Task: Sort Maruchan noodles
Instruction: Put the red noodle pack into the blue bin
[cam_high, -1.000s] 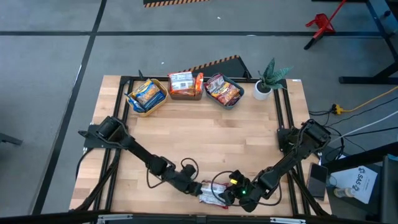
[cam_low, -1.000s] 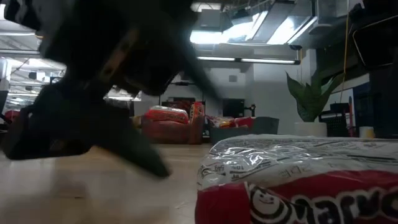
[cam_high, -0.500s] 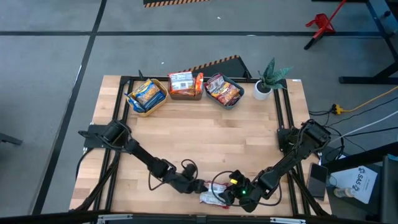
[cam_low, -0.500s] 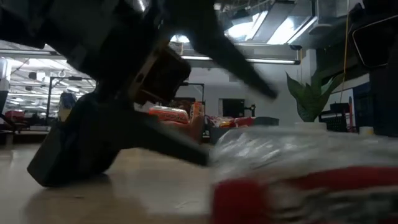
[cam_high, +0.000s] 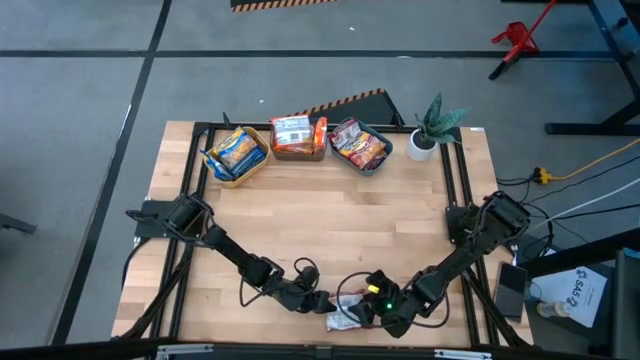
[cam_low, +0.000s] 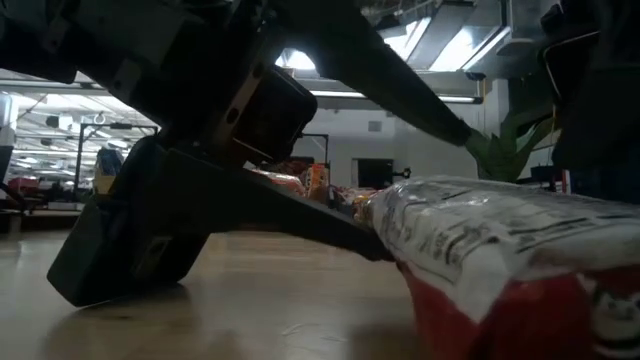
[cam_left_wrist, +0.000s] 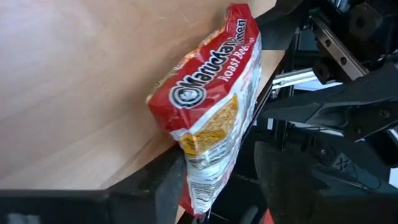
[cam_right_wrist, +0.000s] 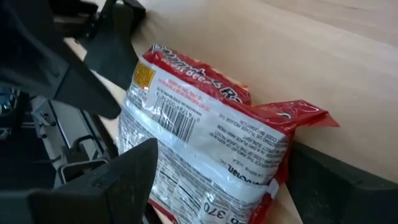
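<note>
You've got 1 red-silver packet (cam_high: 347, 316) at the worktop's (cam_high: 330, 220) near edge, right of centre, both arms converged on it. Left gripper (cam_left_wrist: 214, 180) has its fingers either side of the packet's short end, closing on it; the long axis runs straight out from those jaws. Right gripper (cam_right_wrist: 217, 186) is just beside the far end, jaws wide, nothing held. Left arm is on it. The 3 bins (cam_high: 297, 142) sit along the far edge, close together.
</note>
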